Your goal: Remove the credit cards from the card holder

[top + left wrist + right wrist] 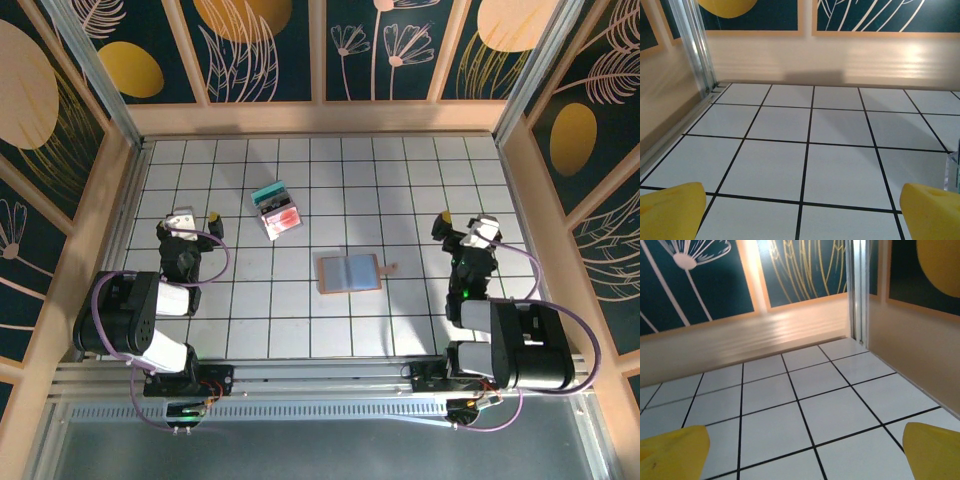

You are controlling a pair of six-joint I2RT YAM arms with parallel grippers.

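While wrist cameras face tiles, overhead catches the card holder (open).

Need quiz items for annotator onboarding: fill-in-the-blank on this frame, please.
1. The card holder lies unfolded on the tiled table, its ____ inside facing up.
2. In the top view, the pile of cards lies up and to the ____ of the card holder.
3. The left gripper and the right gripper both stand ____, holding nothing.
Missing words: blue-grey; left; open.
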